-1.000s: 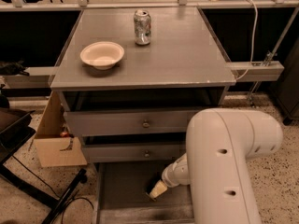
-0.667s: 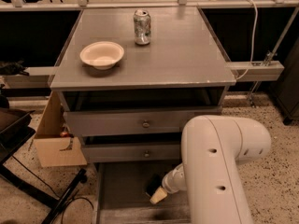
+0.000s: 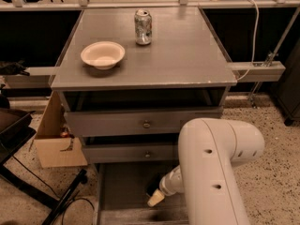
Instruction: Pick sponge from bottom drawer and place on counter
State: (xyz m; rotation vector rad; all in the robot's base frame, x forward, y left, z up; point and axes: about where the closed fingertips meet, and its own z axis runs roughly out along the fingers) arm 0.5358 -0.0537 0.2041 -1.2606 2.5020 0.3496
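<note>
Three drawers make up the grey cabinet in my view. The two upper ones each carry one round knob (image 3: 146,124), and the bottom drawer (image 3: 121,191) is pulled out furthest, its flat grey floor open to the camera. My arm (image 3: 216,165) bends down over the drawer's right half, and the gripper (image 3: 155,198) sits low inside it, near the middle of the tray. I cannot tell whether it is spread or pressed together.

One small dark shape touches the gripper's tip on its upper left. I take it for the sponge (image 3: 152,189), lying in the bottom drawer. Too little of it shows for me to say which way its long axis runs or which face is up.

The counter (image 3: 187,55) is a smooth grey square with pale, worn edges. It holds one cream bowl (image 3: 102,55) at the front left and one soda can (image 3: 143,27) standing upright further back, well apart from the bowl.

One open cardboard box (image 3: 54,142) leans against the cabinet's left side on a speckled floor (image 3: 274,172). One white cable (image 3: 254,32) drops to a rail (image 3: 257,71) on the right.
</note>
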